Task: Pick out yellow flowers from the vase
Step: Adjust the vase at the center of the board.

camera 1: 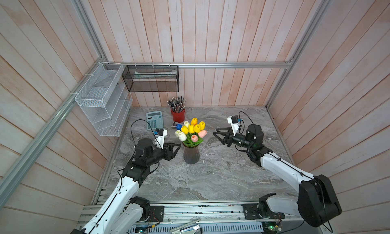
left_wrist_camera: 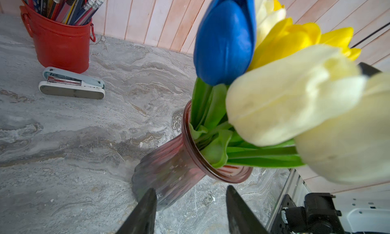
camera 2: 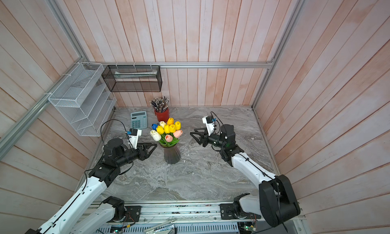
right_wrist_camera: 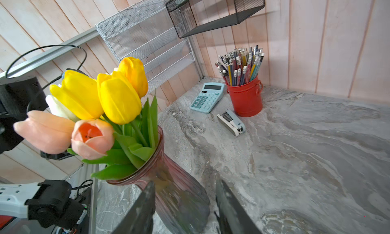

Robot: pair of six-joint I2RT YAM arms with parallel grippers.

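1. The vase (camera 1: 191, 156) stands upright near the middle of the surface (camera 1: 221, 176), between the two grippers. Its ribbed wall is dim and translucent, and the stems inside cannot be made out through it.
2. The yellow flowers (camera 1: 194, 127) are all in the vase. Both top views show five heads, one of them orange-tinged, bunched on the bouquet's side toward the far edge. Leaves and the other heads hide their stems.
3. In the left wrist view a blue tulip (left_wrist_camera: 225, 38) and blurred white tulips (left_wrist_camera: 291, 95) cover most of the yellow. In the right wrist view only three yellow heads show, above the pink tulips (right_wrist_camera: 92, 135).
4. The left gripper (camera 1: 176, 150) has its jaws spread with nothing between them, and its tips are just beside the vase's neck. Whether they touch the glass cannot be told.
5. The right gripper (camera 1: 215, 131) also has its jaws apart and empty, near the bouquet but clear of it. In both wrist views the fingers are cut off at the picture's edge.
6. The stapler (left_wrist_camera: 71, 86) is mostly hidden behind the bouquet in both top views. The red cup of pencils (camera 1: 178, 115) and the calculator (camera 1: 155, 119) sit near the far edge.
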